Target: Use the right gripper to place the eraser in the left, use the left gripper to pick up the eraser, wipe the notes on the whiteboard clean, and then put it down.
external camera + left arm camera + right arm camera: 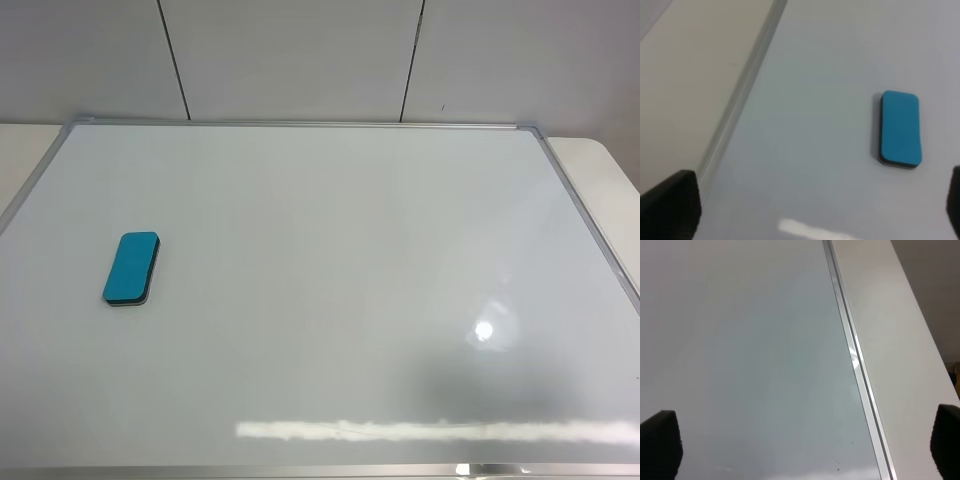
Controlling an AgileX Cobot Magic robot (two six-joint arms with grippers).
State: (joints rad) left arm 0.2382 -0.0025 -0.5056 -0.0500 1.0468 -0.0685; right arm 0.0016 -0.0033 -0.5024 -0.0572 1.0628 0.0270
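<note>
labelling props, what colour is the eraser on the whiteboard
Teal-blue top over a thin dark underside; the eraser shows best in the left wrist view.

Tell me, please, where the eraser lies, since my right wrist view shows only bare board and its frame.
Observer: The eraser lies flat on the whiteboard, near its left side in the high view, with nothing touching it.
Operator: Is the left gripper close to it?
Observer: The left gripper is open and holds nothing; in its wrist view the eraser lies ahead of the fingertips, clearly apart from them.
Operator: Can you see any red notes on the board?
Observer: None show in any view; the high view has only a glare streak near the front edge.
</note>
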